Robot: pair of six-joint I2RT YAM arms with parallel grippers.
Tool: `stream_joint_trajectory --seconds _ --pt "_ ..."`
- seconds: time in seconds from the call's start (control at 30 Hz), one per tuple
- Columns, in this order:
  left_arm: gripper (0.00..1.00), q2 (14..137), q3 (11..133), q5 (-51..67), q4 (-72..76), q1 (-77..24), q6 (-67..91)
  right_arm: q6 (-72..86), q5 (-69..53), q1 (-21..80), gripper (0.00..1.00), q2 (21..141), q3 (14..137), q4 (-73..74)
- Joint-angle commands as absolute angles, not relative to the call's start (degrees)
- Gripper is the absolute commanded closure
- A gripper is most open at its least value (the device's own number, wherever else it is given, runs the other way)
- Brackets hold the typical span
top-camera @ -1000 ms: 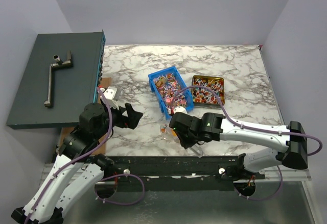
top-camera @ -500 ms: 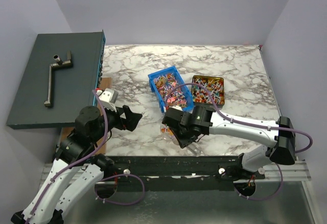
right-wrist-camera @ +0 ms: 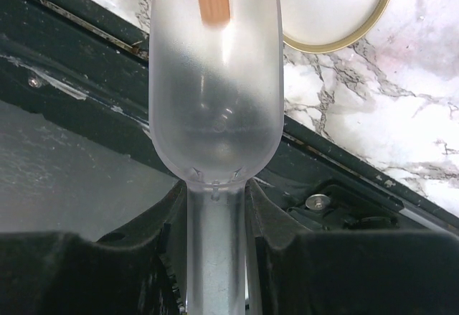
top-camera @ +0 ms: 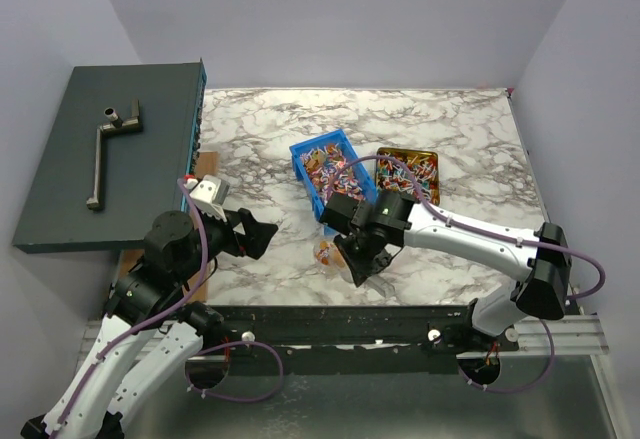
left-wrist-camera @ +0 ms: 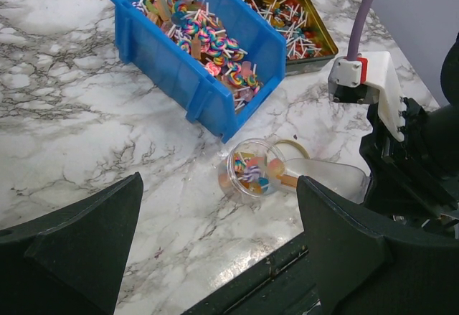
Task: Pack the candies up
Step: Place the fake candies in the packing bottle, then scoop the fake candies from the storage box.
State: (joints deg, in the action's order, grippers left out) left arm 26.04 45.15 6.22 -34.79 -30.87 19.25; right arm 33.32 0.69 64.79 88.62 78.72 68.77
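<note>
Near edge of surface, clear jar holds few candies; most in blue bin farther back. Right hand clamped on scoop handle; left hand apart. Align scoop lip with jar mouth, tip slowly.

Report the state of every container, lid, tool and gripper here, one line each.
blue bin: upright, heaped with candies.
gold tin: open, candies inside.
jar: upright, uncapped, some candies inside.
gold lid: off the jar, lying flat.
scoop: gripped by its handle, mouth toward the jar.
left gripper: jaws open, empty.
right gripper: jaws shut on the scoop.
</note>
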Motion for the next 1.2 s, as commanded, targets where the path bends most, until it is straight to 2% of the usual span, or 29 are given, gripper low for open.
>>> stream_joint_trajectory --seconds 0.0,0.3,0.53,0.77,1.17 --pt "0.1 25.27 44.27 7.03 -33.93 -31.37 19.25 31.78 -3.49 63.22 0.99 89.12 81.28 72.11" --pt "0.1 25.44 44.21 6.77 -34.01 -31.9 19.16 29.78 -8.8 58.85 0.99 88.4 81.59 73.29" --pt "0.1 26.01 44.21 6.59 -33.98 -32.05 19.07 29.37 -6.77 56.02 0.99 86.05 84.18 73.6" --pt "0.1 26.97 44.21 6.86 -33.96 -32.16 19.08 27.92 -0.22 53.97 0.99 84.41 87.24 75.28" --pt "0.1 28.29 44.21 7.47 -33.93 -32.17 19.21 22.95 20.05 48.18 0.99 81.64 88.3 71.3"
